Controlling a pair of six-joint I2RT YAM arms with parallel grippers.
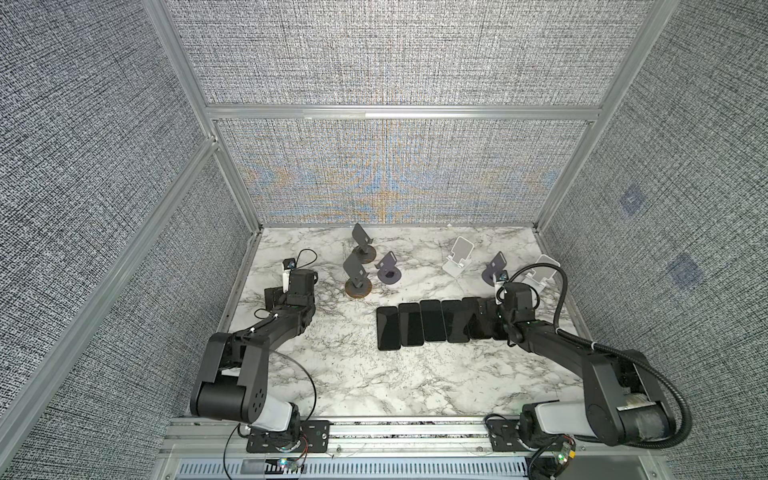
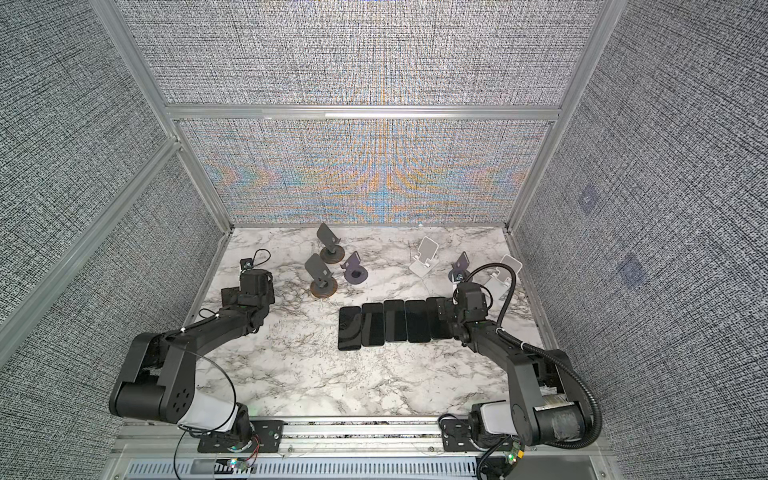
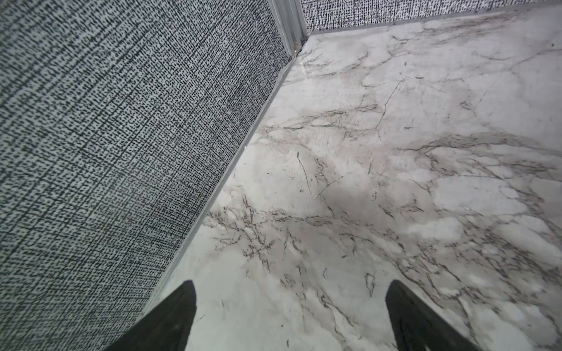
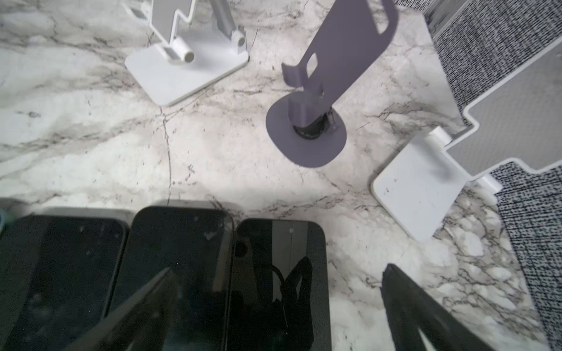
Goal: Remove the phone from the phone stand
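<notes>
The right end effector (image 4: 279, 270) gapes wide above the end phone (image 4: 273, 243) of a flat row of phones (image 1: 432, 322) on the counter (image 1: 374, 374); the purple stand (image 4: 304, 149) stands just beyond; the left end effector (image 3: 292, 284), also wide, hovers by the wall (image 3: 121, 152).

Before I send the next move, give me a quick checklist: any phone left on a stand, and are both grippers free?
1. Stands empty: ok. Rear dark stand, front dark stand, left purple stand, left white stand, right purple stand and right white stand hold nothing.
2. Phone row flat on the table: ok where visible; its right end is hidden in both top views.
3. Right gripper open, empty: ok.
4. Right fingers clear of the end phone below: ok.
5. Left gripper open, empty, beside the left wall: ok.
</notes>
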